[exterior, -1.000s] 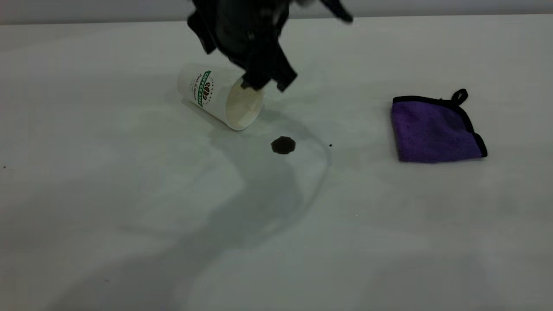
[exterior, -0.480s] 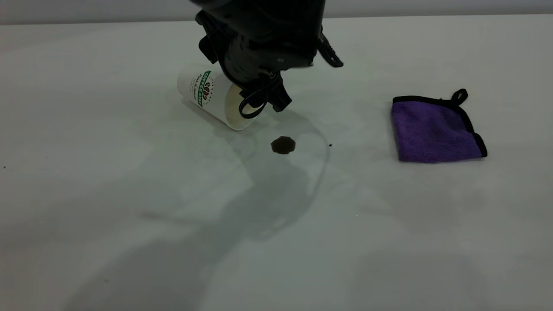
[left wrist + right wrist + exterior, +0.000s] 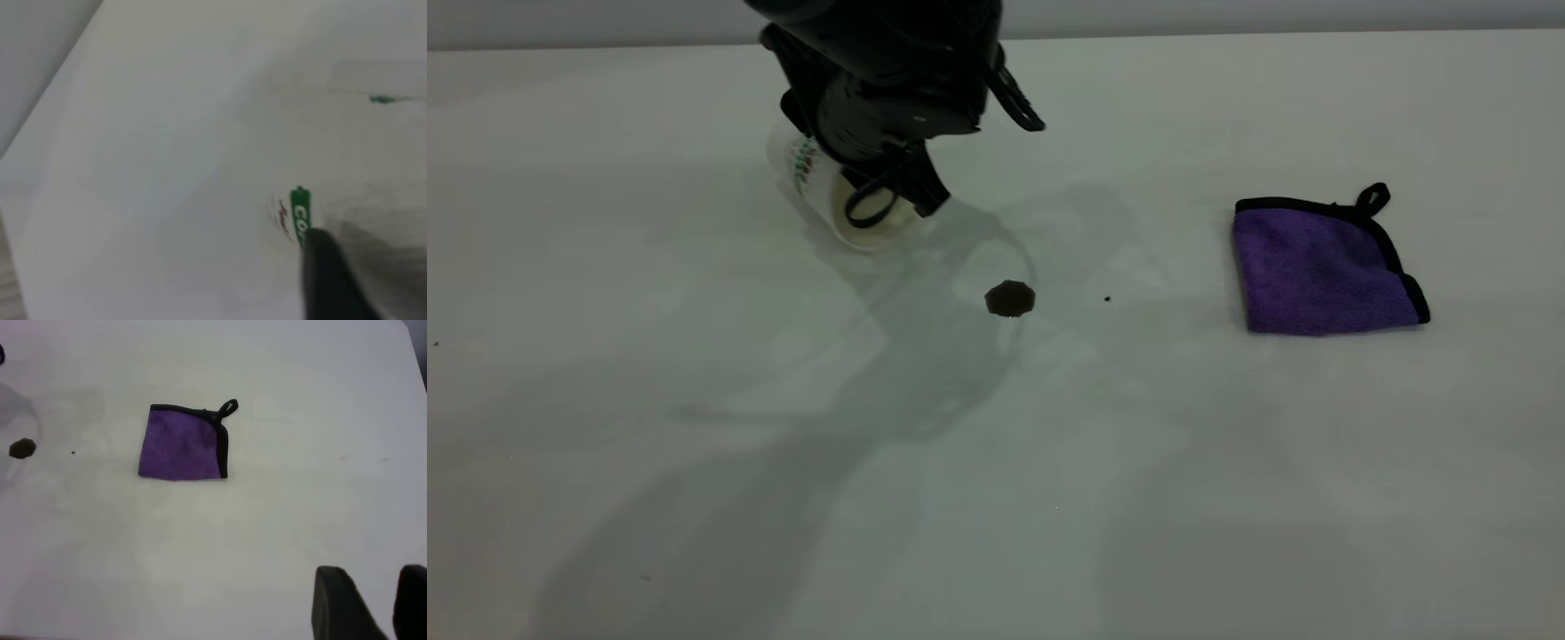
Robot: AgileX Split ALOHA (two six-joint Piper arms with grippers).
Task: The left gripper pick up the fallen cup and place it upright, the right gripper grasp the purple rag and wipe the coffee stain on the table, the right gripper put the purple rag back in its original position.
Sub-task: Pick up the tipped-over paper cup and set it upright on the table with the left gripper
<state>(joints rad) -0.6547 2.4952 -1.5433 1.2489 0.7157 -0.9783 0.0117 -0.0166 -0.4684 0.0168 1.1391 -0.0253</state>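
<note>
The white cup (image 3: 800, 173) with the green band lies tilted on the table (image 3: 694, 400), mouth toward the front, mostly hidden behind my left gripper (image 3: 876, 182). In the left wrist view one dark finger (image 3: 330, 280) presses on the cup's wall beside the green band (image 3: 300, 215); the other finger is hidden. The dark coffee stain (image 3: 1010, 299) lies just in front and right of the cup. The purple rag (image 3: 1325, 271) lies flat at the right. In the right wrist view the rag (image 3: 181, 445) and the stain (image 3: 23, 448) are far off; my right gripper (image 3: 385, 607) is open and empty, high above the table.
A tiny black speck (image 3: 1107, 299) lies between the stain and the rag. The table's back edge runs close behind the left arm. The arm's shadow falls over the table's front left.
My left arm has come down onto the cup and moved left. The cup has shifted left with it. The stain and the rag have not moved.
</note>
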